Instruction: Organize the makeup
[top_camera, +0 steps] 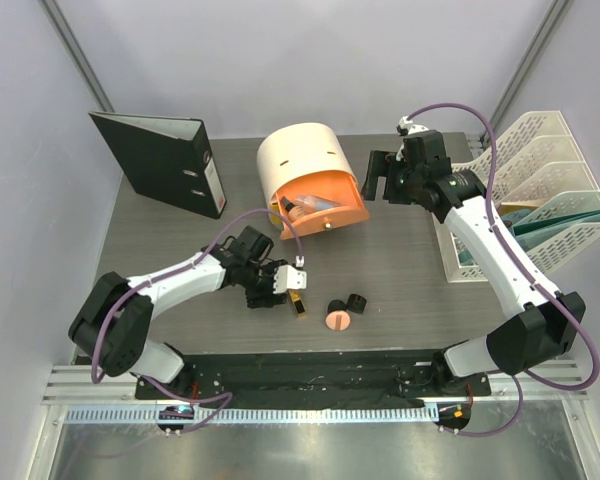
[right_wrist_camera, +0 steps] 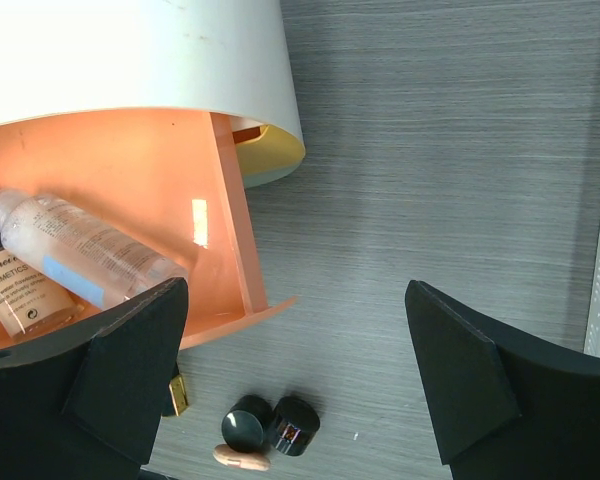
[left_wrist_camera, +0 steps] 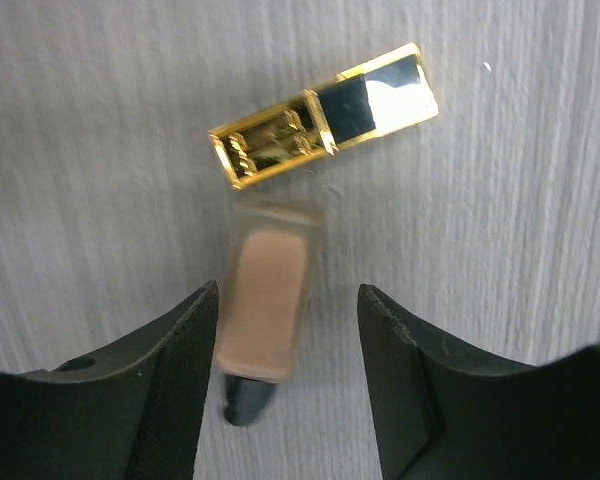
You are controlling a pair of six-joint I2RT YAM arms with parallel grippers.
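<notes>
My left gripper (top_camera: 278,283) (left_wrist_camera: 288,340) is open and low over the table. A peach bottle with a black cap (left_wrist_camera: 263,305) lies between its fingers, close to the left one, and looks blurred. A black-gold lipstick (left_wrist_camera: 325,115) (top_camera: 298,305) lies just beyond it. Two small black jars (top_camera: 346,303) (right_wrist_camera: 295,425) and a round pink compact (top_camera: 338,320) (right_wrist_camera: 242,458) lie to the right. A clear tube (right_wrist_camera: 80,245) and another peach bottle (right_wrist_camera: 20,295) lie in the orange drawer (right_wrist_camera: 230,210). My right gripper (top_camera: 378,180) (right_wrist_camera: 292,290) is open and empty, above the table right of the drawer.
The cream-and-orange cylindrical box (top_camera: 305,160) lies on its side at the table's middle back, drawer open toward me. A black binder (top_camera: 165,160) stands at the back left. A white file rack (top_camera: 540,190) with a green folder stands at the right edge.
</notes>
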